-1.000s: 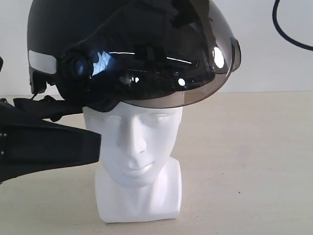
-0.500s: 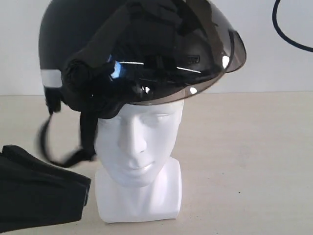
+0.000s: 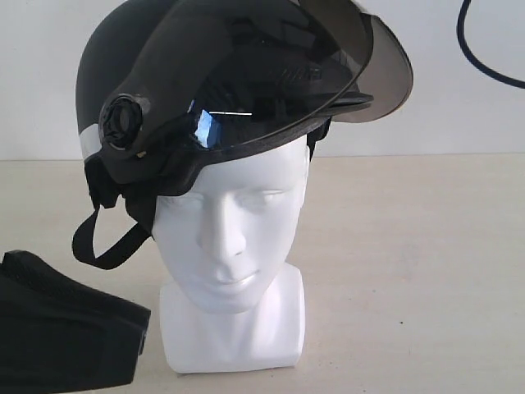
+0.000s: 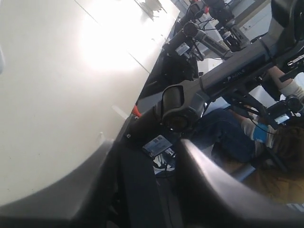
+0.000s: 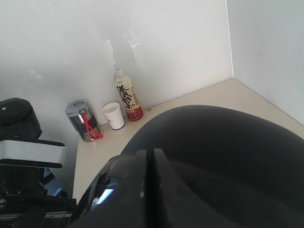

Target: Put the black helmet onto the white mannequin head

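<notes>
Black helmet (image 3: 115,66) on white mannequin head (image 3: 234,238): rigid, slick shell, grip by rim; left gripper (image 4: 145,148) released, right gripper (image 5: 151,159) fingers too dark to tell.

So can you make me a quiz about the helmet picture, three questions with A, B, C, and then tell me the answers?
1. Where is the black helmet compared with the white mannequin head?
A. underneath it
B. on top of it
C. leaning against its neck

2. What colour is the little stripe on the helmet's side?
A. white
B. red
C. green

3. What is the chin strap doing?
A. buckled tight under the chin
B. wrapped around the neck
C. hanging loose at the side

Answers:
1 B, the helmet covers the crown and the face shows below its rim.
2 A, the stripe is a pale white band on the black shell.
3 C, the strap droops in a loop beside the cheek, and nothing runs under the chin.
</notes>
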Controlling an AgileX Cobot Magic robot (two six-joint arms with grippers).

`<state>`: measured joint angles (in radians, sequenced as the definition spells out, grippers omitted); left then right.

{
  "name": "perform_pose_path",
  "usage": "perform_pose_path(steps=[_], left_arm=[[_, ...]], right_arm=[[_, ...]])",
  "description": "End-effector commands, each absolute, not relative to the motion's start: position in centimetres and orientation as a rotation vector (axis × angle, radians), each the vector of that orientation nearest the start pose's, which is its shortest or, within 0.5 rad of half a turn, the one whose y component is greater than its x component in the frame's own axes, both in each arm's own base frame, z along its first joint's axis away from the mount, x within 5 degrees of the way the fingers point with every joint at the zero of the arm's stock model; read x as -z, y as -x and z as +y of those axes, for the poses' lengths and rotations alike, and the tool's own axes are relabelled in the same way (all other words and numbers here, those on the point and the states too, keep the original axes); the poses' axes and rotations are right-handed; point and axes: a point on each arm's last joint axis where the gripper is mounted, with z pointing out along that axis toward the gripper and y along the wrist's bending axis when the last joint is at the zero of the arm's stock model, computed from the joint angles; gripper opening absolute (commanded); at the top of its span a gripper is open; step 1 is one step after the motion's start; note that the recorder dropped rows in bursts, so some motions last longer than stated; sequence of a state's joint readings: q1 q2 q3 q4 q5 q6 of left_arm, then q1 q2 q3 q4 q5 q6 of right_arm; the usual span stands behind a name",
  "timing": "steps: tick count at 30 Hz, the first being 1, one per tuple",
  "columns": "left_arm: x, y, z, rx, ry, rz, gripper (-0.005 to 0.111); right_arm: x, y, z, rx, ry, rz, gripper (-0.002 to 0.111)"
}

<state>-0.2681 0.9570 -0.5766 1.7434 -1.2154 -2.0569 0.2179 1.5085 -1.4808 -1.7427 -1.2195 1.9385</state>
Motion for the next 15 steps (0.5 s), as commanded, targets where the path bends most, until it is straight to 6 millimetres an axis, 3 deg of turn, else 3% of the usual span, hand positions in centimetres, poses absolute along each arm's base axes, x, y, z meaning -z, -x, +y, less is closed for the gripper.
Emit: perform_pose_path(steps=[1, 7, 13, 15], left_arm=[[-31.8, -11.2, -11.9, 1.454, -0.915, 1.884, 0.038], [-36.1, -11.3, -11.6, 1.340, -0.942, 1.728, 0.034], [-40.0, -13.6, -9.9, 1.067, -0.708, 1.636, 0.004], [-41.1, -14.7, -9.1, 0.947, -0.620, 1.599, 0.004]], right_arm=[[-43.0, -27.6, 14.8, -1.211, 1.043, 1.564, 0.000], [-43.0, -27.6, 14.8, -1.211, 1.043, 1.564, 0.000], [-43.0, -27.6, 14.8, -1.211, 1.043, 1.564, 0.000], [-43.0, -27.6, 14.8, -1.211, 1.043, 1.564, 0.000]])
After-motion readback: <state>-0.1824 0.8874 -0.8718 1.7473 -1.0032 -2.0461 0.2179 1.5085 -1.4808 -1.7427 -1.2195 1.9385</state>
